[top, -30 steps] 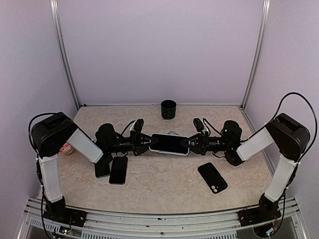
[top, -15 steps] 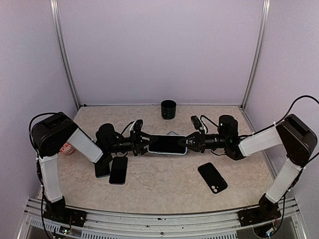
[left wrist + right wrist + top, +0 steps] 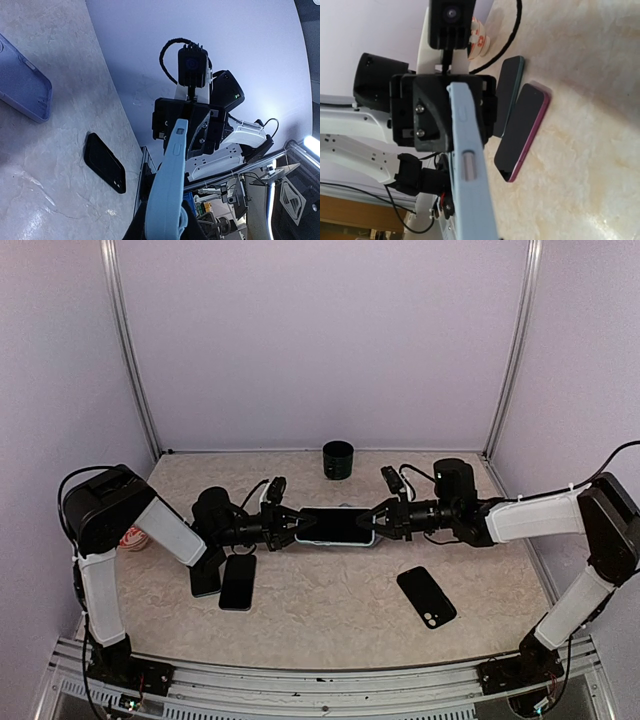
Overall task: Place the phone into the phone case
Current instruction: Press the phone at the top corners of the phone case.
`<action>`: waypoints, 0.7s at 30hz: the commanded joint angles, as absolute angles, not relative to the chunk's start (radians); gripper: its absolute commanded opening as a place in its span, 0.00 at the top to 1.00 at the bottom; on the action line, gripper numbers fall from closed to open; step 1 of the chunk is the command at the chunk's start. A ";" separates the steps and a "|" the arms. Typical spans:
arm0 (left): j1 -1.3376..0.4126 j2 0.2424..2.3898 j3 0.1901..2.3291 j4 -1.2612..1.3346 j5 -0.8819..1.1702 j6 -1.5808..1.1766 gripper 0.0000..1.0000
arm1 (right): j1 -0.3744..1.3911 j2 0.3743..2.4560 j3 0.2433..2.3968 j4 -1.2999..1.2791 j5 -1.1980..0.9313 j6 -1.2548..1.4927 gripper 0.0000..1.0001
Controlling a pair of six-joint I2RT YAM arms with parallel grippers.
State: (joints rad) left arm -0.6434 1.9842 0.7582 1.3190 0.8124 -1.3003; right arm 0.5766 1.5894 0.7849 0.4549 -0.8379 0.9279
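Two grippers carry the work between them, apparently raised off the table (image 3: 320, 635). The left gripper (image 3: 291, 524) pinches one short end of the pale blue case (image 3: 167, 185) and the right gripper (image 3: 379, 523) pinches the opposite end, so each set of jaws faces the other along the long axis of the case. Both sets of jaws are closed down on the case, which runs out from between the fingers in each wrist view. The phone (image 3: 337, 525) lies between the two sets of jaws, dark screen up, framed by the pale rim. On this evidence, insertion looks largely done: the phone sits inside the case outline, and a moulded side button shows on the pale edge in the right wrist view. Whether every corner is fully seated cannot be told, because the jaws cover both ends. Estimated remaining work is to press any proud corner home, then set the assembly down. Items not in use lie on the table: a lavender case (image 3: 22, 85) beneath the held case, a black slab (image 3: 427, 597) on the near side of the right jaws, and a purple-edged phone (image 3: 522, 132) beside a teal-edged phone (image 3: 509, 95) on the near side of the left jaws.
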 commanded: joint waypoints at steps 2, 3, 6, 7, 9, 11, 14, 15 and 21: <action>-0.664 1.967 0.787 1.342 0.829 -1.328 1.00 | 0.597 1.557 0.787 0.398 -0.769 0.847 0.85; -0.662 1.965 0.785 1.347 0.828 -1.328 1.00 | 0.598 1.553 0.782 0.411 -0.782 0.861 0.79; -0.656 1.956 0.777 1.363 0.819 -1.330 1.00 | 0.598 1.534 0.767 0.434 -0.813 0.892 0.65; -0.652 1.953 0.773 1.369 0.816 -1.330 1.00 | 0.598 1.527 0.763 0.439 -0.821 0.898 0.62; -0.645 1.947 0.767 1.378 0.809 -1.333 1.00 | 0.598 1.513 0.747 0.454 -0.833 0.912 0.60; -0.641 1.941 0.765 1.386 0.807 -1.334 1.00 | 0.598 1.504 0.727 0.478 -0.848 0.935 0.60; -0.640 1.939 0.762 1.402 0.807 -1.340 1.00 | 0.598 1.504 0.694 0.517 -0.865 0.962 0.60; -0.640 1.939 0.762 1.412 0.807 -1.344 1.00 | 0.598 1.507 0.683 0.531 -0.869 0.969 0.60; -0.640 1.936 0.757 1.447 0.808 -1.349 1.00 | 0.598 1.543 0.631 0.637 -0.891 1.032 0.62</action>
State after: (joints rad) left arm -0.6445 1.9766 0.7578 1.3445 0.8200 -1.3430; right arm 0.5888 1.5295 0.6590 0.5331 -0.8570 0.9794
